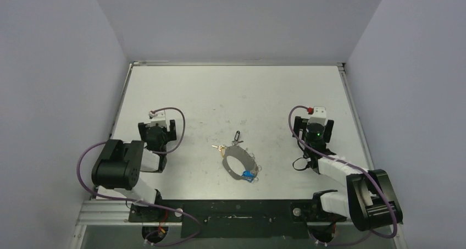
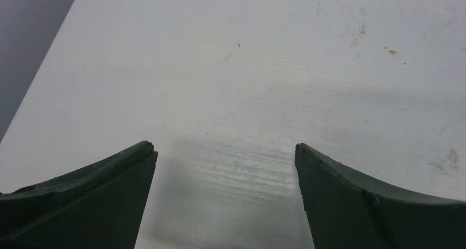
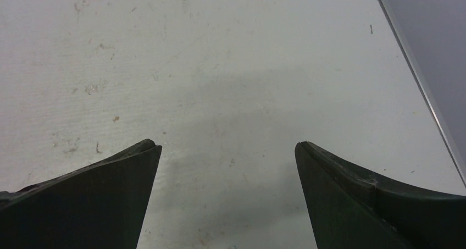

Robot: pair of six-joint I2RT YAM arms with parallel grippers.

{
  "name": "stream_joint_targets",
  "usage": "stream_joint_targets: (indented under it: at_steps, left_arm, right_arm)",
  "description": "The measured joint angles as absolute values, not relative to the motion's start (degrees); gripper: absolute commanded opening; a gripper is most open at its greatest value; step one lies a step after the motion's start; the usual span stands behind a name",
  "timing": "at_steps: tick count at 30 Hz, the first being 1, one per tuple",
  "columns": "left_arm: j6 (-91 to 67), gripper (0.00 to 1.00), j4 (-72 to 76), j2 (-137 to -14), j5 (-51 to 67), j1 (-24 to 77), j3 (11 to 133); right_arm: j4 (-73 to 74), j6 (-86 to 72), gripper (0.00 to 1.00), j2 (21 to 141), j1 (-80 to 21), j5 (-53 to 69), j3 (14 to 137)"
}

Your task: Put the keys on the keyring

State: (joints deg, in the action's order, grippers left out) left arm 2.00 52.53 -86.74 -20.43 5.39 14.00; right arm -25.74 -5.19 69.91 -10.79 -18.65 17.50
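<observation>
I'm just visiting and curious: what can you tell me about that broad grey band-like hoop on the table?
The broad grey band-like hoop lies flat on the white table, near its middle, and looks like a tilted oval. A blue-headed key sits at its near rim, a yellowish key at its far left. Nothing grips it.

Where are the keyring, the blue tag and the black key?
keyring (image 1: 224,161): top view, hoop's left arc.
blue tag (image 1: 247,175): top view, tag's middle.
black key (image 1: 237,134): top view, its plastic head.
</observation>
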Motion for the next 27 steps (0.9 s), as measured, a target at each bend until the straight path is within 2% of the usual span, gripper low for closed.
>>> stream_joint_targets:
  at_steps: [3, 10, 18, 27]
  left_arm:
    - [2.37, 0.97, 59.37, -92.97, -18.37, 3.77, 13.17]
    - [2.2, 0.97, 60.18, -92.71, -17.37, 3.4, 14.74]
    - [1.19, 0.97, 58.13, -92.71, -18.13, 2.39, 17.8]
    - [0.71, 0.97, 57.76, -92.71, -18.22, 2.39, 17.82]
  right_arm:
    - [-30.59, -5.06, 1.0, 70.0, -10.39, -18.94, 16.21]
    - [-41.39, -3.62, 1.0, 75.13, -10.04, -19.27, 14.96]
    - [-58.74, -1.48, 1.0, 90.56, -10.2, -21.23, 14.5]
    - [-54.11, -0.91, 1.0, 93.58, -10.04, -22.79, 20.93]
